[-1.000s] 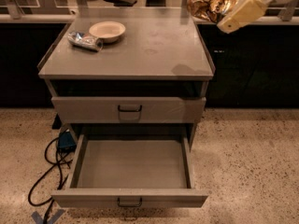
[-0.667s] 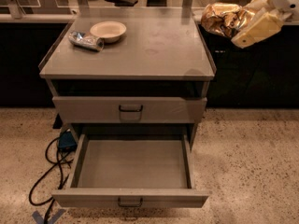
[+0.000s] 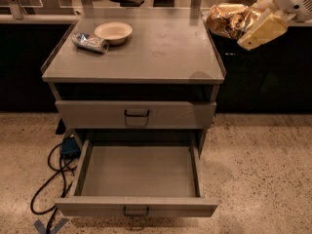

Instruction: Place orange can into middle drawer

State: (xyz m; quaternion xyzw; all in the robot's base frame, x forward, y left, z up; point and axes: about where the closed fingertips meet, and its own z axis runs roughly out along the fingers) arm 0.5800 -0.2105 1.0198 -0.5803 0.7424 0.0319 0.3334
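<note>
The orange can [image 3: 228, 20], shiny golden-orange and creased, is held in the air beyond the cabinet's top right corner. My gripper [image 3: 243, 22] comes in from the upper right and is shut on the can, with a cream finger [image 3: 262, 29] under it. The middle drawer [image 3: 139, 172] is pulled wide open at the bottom of the cabinet. Its plain grey tray holds nothing, and its front panel with a dark handle [image 3: 136, 211] faces me. The can is well above the drawer and to its right.
The grey cabinet top [image 3: 161, 48] carries a cream bowl [image 3: 113, 32] and a silver-blue can [image 3: 90, 42] lying at its back left. A closed grey drawer [image 3: 136, 114] sits above the open one. A black cable and a blue box [image 3: 68, 147] lie on the speckled floor at left.
My gripper has moved down and slightly to the right with the orange can still in it. The drawers, bowl and silver-blue can have not moved.
</note>
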